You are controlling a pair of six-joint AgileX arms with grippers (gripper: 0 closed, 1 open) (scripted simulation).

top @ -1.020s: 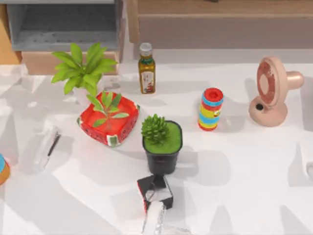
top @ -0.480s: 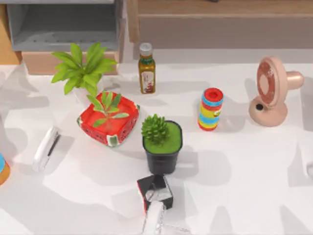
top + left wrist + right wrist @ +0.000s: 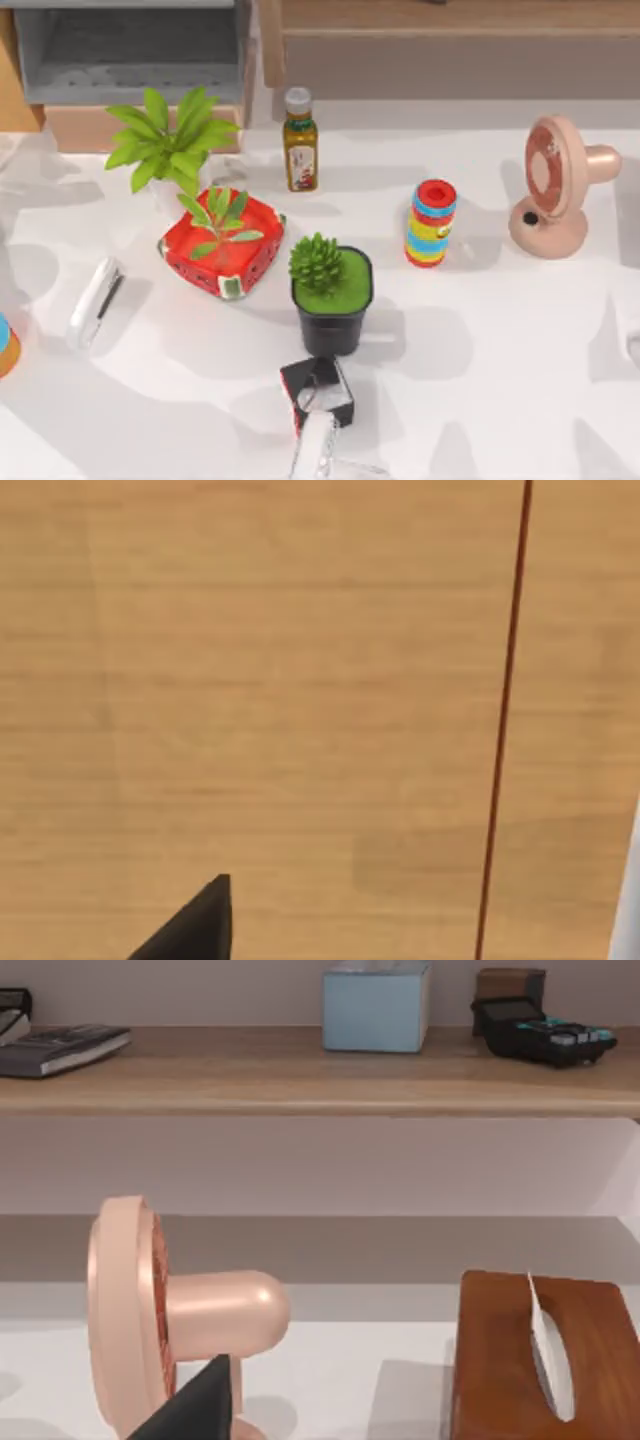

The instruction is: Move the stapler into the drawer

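Observation:
The stapler (image 3: pixel 94 302), a slim white bar with a dark strip, lies flat on the white table near its left side. At the back left the drawer (image 3: pixel 130 88) stands open, showing grey inner walls behind a tan front panel (image 3: pixel 90 128). A leafy potted plant (image 3: pixel 165 145) and a red planter (image 3: pixel 222 245) stand between stapler and drawer. A dark tip of my left gripper (image 3: pixel 195 925) shows against a tan wooden surface. A dark tip of my right gripper (image 3: pixel 200 1405) shows near a pink fan (image 3: pixel 150 1300).
A succulent in a black pot (image 3: pixel 330 290), an oil bottle (image 3: pixel 300 140), a striped cylinder (image 3: pixel 430 222) and the fan (image 3: pixel 555 185) stand across the middle and right. A black box with red edges (image 3: pixel 318 390) sits at the front. The brown shelf unit (image 3: pixel 450 40) lines the back.
Shadows over the table's left side have shifted. The stapler and the other things lie where they were.

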